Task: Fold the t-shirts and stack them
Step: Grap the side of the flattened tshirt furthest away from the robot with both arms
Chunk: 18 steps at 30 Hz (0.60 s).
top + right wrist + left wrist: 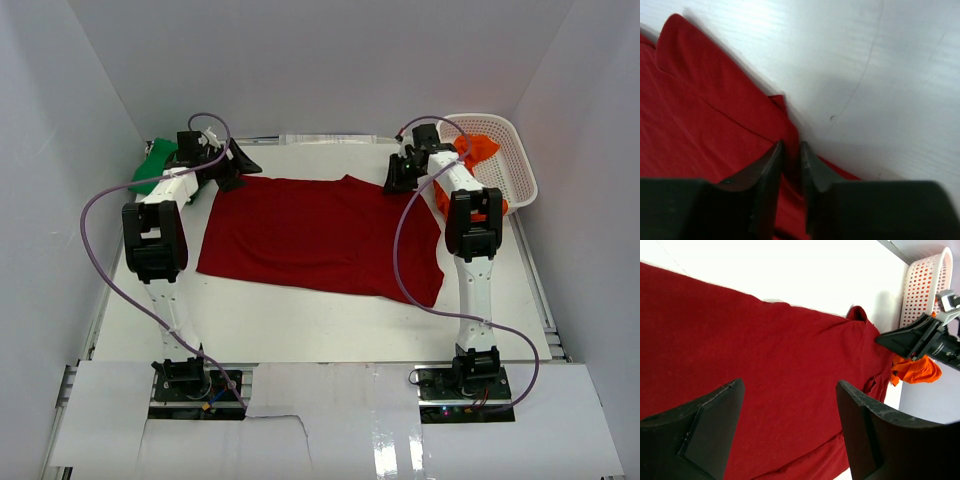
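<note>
The dark red t-shirt [320, 235] lies spread flat on the white table. My left gripper [236, 165] hovers open over its far left corner; in the left wrist view [790, 390] the jaws stand wide apart with only red cloth [765, 340] below them. My right gripper [397, 180] is at the shirt's far right edge, its jaws [791, 147] pinched on a fold of the red cloth [700, 115]. The bright green t-shirt [152, 165] lies bunched at the far left behind my left arm. The orange t-shirt [478, 150] hangs over the basket's rim.
A white lattice basket [512, 155] stands tilted at the far right; it also shows in the left wrist view [925, 280] with the orange cloth [917, 370]. White walls enclose the table [300, 320] on three sides.
</note>
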Each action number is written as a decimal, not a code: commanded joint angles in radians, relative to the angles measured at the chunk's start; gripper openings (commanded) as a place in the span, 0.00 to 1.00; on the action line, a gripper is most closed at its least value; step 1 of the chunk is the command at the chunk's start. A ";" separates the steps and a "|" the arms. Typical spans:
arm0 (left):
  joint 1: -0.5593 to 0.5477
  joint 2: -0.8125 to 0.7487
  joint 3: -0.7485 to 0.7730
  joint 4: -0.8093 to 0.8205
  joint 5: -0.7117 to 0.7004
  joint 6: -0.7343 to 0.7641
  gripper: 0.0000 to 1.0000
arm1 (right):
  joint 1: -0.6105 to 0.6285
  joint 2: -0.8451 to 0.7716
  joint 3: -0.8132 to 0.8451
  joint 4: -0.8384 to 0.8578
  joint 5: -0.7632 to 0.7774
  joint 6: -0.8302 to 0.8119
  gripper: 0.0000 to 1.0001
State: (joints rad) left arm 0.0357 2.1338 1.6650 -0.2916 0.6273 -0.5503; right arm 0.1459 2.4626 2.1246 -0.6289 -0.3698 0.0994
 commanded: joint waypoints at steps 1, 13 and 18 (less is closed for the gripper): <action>-0.003 -0.031 0.032 -0.029 -0.014 0.027 0.85 | 0.003 -0.027 -0.034 -0.026 -0.052 -0.013 0.24; -0.043 -0.084 -0.031 -0.046 -0.017 0.052 0.85 | 0.052 -0.233 -0.187 0.162 -0.081 -0.140 0.09; -0.069 -0.141 -0.106 -0.061 -0.051 0.070 0.85 | 0.199 -0.491 -0.536 0.306 0.035 -0.234 0.08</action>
State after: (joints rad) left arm -0.0116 2.1025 1.5967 -0.3363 0.5911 -0.5106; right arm 0.2333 2.1403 1.7149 -0.4515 -0.3828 -0.0460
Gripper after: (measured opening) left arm 0.848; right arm 0.088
